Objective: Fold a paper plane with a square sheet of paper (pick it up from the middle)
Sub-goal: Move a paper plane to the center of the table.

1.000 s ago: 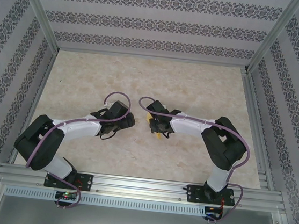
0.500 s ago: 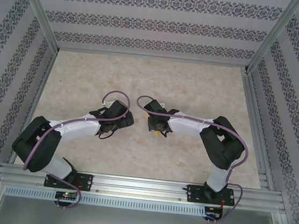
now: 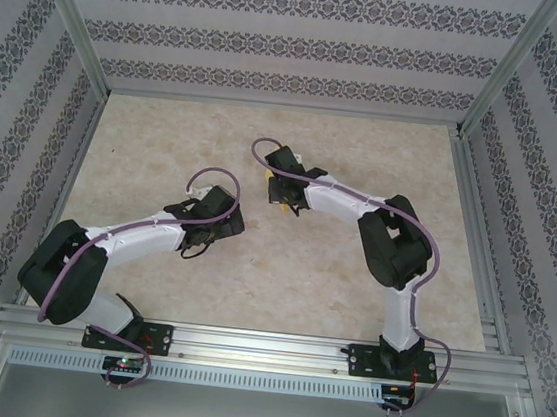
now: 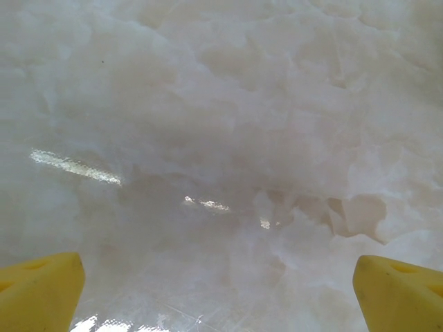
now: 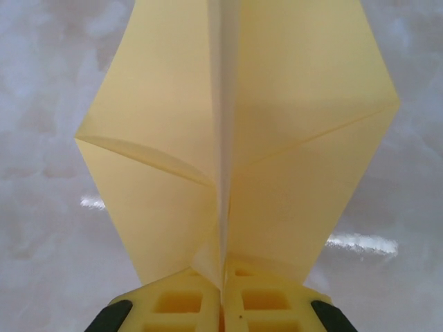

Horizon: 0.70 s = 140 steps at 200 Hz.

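Beige mottled tabletop (image 3: pixel 365 158), patterned walls (image 3: pixel 277 42) on 3 sides, alu rail (image 3: pixel 263 348) at the near edge w/ both arm bases on it.

R gripper (image 5: pixel 221 304) is pressed together on the yellow paper (image 5: pixel 277 138), pinching it at the ctr crease btwn its yellow pads (image 5: pixel 180 304). In the R wrist view the paper is folded to a kite-like shape, 2 flaps meeting along a lengthwise crease. Long axis runs 6 to 12 o'clock, straight out from the pads. The near end narrows into the grip at 6. The far end narrows toward 12 and is cut by the frame edge, so the tip can't be seen. Widest corners sit at approx 9 and 3 o'clock. Glossy tabletop lies behind on both sides; can't tell if the paper touches it.

L gripper (image 4: pixel 221 304) is spread wide, yellow fingertips (image 4: pixel 38 290) at the 2 lower corners of its wrist view, glossy tabletop btwn them.

Top view: R gripper sits just past table ctr toward 12 o'clock, its arm reaching in from approx 4 o'clock. Small yellow bits show at its black body, and the paper's heading can't be read from there. L gripper is at approx 8 o'clock from it, near but apart, bare tabletop btwn them.
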### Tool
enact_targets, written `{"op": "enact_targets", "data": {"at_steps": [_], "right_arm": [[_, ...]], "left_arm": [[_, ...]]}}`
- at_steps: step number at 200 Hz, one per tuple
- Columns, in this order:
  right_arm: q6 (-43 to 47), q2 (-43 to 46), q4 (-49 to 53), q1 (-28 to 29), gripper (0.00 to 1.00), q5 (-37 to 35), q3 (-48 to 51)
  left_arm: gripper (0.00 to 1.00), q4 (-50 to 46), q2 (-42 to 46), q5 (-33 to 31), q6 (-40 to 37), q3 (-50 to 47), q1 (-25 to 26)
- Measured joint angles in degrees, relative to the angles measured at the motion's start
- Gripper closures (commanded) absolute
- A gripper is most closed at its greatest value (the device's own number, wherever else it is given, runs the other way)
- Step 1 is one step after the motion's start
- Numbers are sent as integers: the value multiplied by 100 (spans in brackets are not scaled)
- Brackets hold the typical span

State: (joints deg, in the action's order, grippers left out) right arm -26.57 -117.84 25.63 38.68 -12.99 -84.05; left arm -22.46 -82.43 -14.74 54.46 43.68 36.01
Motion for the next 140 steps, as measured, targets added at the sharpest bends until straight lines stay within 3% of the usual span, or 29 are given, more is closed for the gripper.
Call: {"op": "enact_targets", "data": {"at_steps": [99,140], "right_arm": [[-9,-649,229,-83,83,66,-402],[-87,-616,466,-81,65,66,-518]], "left_arm": [[0,-87,4,0,-20,85,0],[0,-258,7,-44,-79,205,-52]]}}
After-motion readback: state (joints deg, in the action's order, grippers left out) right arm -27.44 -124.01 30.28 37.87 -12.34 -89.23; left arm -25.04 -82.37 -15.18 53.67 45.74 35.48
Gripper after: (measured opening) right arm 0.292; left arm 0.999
